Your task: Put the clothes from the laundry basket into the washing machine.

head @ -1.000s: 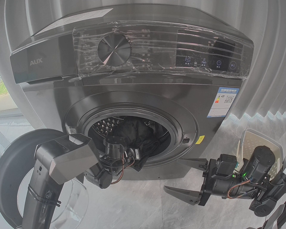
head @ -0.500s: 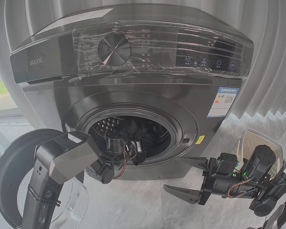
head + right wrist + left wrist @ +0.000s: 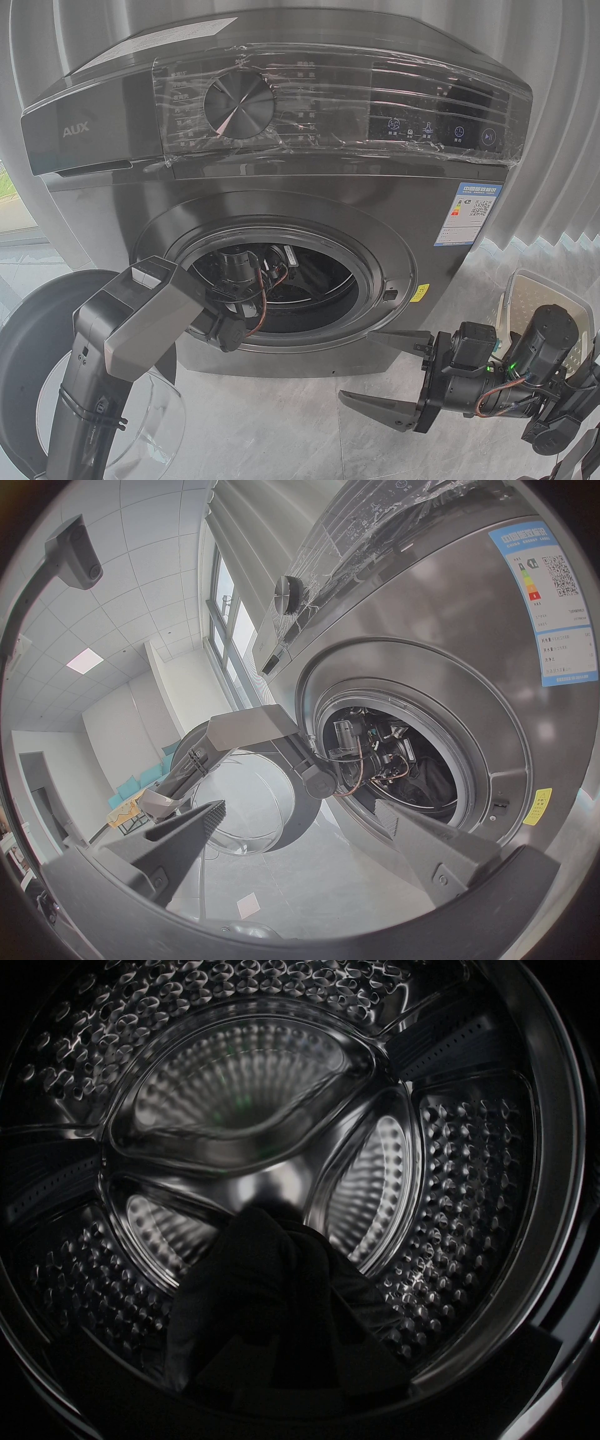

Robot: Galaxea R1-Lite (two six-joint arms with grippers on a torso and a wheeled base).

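Black garment (image 3: 275, 1291) inside steel drum (image 3: 465, 1166)

Grey floor (image 3: 287, 431), washing machine (image 3: 281, 187) on it, laundry basket (image 3: 531, 300) apparently alongside

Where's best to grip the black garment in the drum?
Probably the raised fold at the top of the black garment: it is already held up in my left gripper's fingers, off the drum wall. Its lower edges are too dark to judge.
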